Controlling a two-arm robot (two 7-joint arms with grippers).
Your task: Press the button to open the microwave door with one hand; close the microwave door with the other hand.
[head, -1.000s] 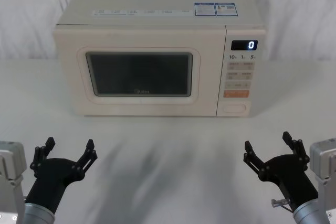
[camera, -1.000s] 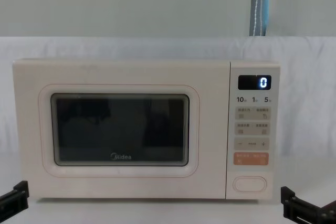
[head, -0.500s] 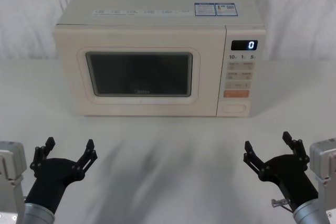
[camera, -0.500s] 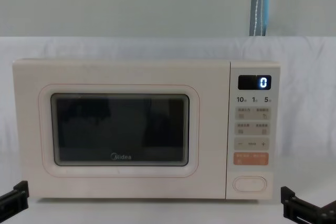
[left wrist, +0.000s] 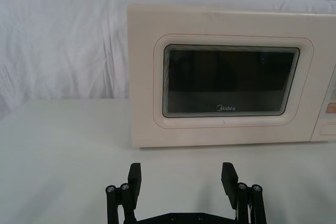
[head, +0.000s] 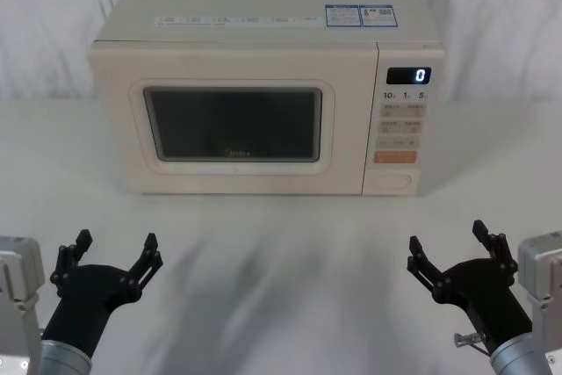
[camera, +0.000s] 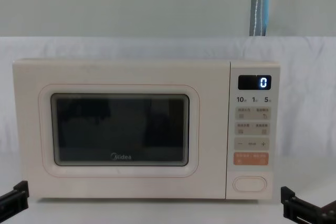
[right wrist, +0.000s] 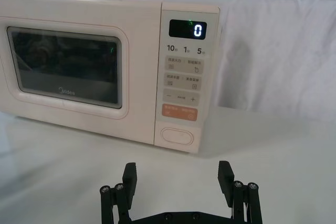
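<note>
- Chest view is showing the button sitting untouched at the bottom of the control panel, under the orange key, with the microwave door lying flush and shut beside it.
- Both of my pincers are waiting low on the white table, well short of the microwave, so by my reading neither step is begun.
- I am holding my right gripper with fingers spread wide, on the button's side, which looks the natural one for the press.
- I am holding my left gripper equally wide before the door's half, well placed to push it shut once it swings out.
- Right wrist view is giving a closer look than the head view: the button nearly straight ahead of my open fingers, and the display reading 0.
- Left wrist view is framing the door's dark window and logo, with the panel cut off at the edge.
</note>
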